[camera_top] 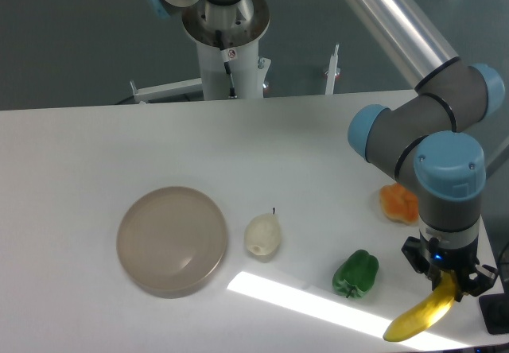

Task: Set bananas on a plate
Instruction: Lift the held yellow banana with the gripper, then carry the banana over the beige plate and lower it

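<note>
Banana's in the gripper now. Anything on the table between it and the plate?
Yes. The banana hangs from the gripper at the table's near right; the plate lies far to the left. Between them sit the green pepper and the pale pear, both roughly on the straight line. Carrying it high should clear them.

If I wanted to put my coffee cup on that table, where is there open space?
Widest bare stretch: the far half of the table, behind the plate and pear. The left edge beside the plate is bare too. Crowded: the near right, where green pepper, orange fruit and the gripper holding the banana cluster.
</note>
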`<action>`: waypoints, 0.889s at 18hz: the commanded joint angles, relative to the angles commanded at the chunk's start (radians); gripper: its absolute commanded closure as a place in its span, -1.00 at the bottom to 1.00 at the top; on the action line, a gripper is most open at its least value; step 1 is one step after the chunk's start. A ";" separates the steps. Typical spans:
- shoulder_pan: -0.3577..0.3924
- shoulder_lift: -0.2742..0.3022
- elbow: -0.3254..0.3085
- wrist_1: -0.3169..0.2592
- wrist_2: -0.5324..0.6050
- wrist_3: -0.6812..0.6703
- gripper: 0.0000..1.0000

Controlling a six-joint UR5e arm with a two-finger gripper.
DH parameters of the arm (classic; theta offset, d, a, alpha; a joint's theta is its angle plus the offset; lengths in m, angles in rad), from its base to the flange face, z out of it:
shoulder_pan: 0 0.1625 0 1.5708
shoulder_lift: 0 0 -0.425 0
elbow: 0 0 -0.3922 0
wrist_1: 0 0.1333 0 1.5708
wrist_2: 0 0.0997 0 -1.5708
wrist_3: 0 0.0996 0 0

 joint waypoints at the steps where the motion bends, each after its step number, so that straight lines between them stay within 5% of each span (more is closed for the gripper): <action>1: 0.000 -0.002 0.000 0.002 0.000 -0.006 0.59; 10: -0.003 0.052 -0.038 -0.012 -0.009 -0.034 0.59; 16: -0.067 0.170 -0.165 -0.017 -0.035 -0.207 0.59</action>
